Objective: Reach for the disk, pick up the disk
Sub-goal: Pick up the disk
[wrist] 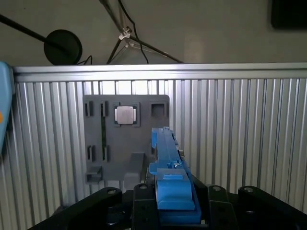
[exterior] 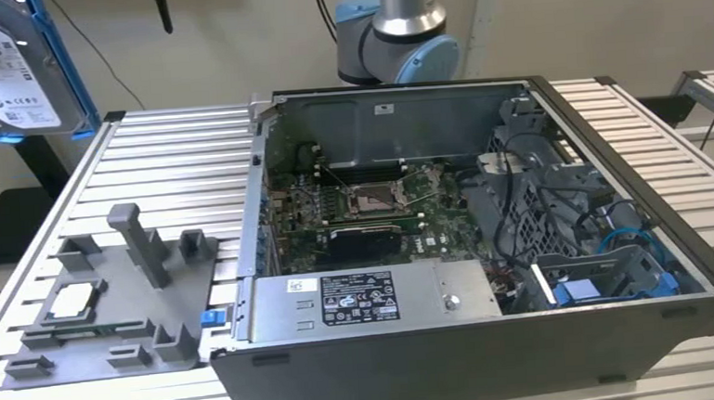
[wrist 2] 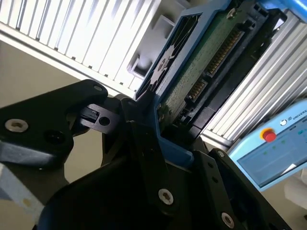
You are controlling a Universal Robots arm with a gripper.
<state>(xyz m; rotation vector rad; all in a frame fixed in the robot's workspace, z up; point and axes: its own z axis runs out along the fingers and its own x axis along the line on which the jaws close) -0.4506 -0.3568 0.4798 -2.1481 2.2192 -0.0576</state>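
Soft, even room light is filling the exterior view. The disk [exterior: 18, 81] is catching it brightly on its label, and the open computer case [exterior: 441, 362] is shading its own interior. In the second wrist view, glare is bleaching the table [wrist 2: 72, 28] slats while the tool [wrist 2: 144, 108] is sitting in shadow.

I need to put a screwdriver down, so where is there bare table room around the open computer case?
Bare ribbed table lies beyond the grey fixture, on the exterior view's left of the computer case; a narrower strip runs along the case's right. Crowded: inside the case, and the fixture's slots.
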